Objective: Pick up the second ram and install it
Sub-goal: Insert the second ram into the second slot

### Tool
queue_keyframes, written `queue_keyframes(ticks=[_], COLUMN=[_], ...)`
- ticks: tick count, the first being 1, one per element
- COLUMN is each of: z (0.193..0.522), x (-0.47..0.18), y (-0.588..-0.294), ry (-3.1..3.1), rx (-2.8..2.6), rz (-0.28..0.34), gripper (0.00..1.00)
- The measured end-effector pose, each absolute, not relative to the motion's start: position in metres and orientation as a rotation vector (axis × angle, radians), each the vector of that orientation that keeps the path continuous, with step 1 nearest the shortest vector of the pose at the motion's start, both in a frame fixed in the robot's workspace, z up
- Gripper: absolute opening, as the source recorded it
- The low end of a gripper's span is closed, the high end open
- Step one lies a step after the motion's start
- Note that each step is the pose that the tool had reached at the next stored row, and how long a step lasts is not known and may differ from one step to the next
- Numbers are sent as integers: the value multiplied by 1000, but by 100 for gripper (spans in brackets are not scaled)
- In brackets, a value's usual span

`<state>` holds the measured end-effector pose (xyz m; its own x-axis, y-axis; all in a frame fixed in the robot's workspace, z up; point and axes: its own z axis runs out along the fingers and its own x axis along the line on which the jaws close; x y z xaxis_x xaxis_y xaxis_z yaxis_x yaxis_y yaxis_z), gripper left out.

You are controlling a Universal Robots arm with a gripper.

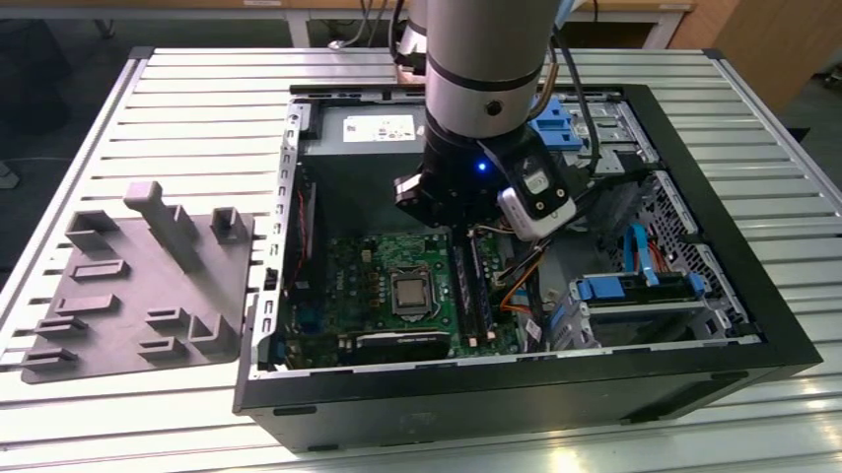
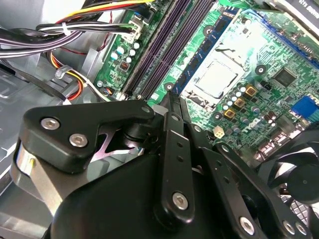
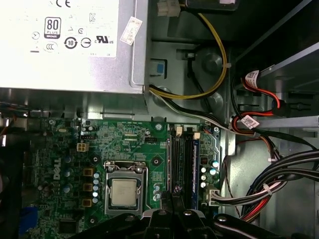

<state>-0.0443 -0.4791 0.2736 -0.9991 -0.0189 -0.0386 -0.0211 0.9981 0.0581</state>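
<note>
Second ram (image 3: 191, 160) seated edge-on in a motherboard (image 3: 129, 144) slot at three o'clock of the processor (image 3: 123, 192), jaws' (image 3: 172, 201) tips pressed together just over the slots, gripping nothing, cables (image 3: 279, 174) further right.

You see a matt green circuit board (image 3: 129, 144) with a dull metal processor lid (image 3: 123, 192), a brushed metal power supply (image 3: 65, 45), glossy plastic-sheathed cables (image 3: 279, 174), and matt black gripper (image 2: 172, 107) links.

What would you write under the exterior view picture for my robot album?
A robot arm's gripper reaches into an open computer case, just above the green motherboard's memory slots.
</note>
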Motion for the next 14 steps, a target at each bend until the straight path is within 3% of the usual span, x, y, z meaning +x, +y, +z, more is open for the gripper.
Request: queue_keyframes(ticks=[14], z=[270], x=[-44], y=[-479], ry=[3102], rx=[-30], rz=[91], gripper=[12])
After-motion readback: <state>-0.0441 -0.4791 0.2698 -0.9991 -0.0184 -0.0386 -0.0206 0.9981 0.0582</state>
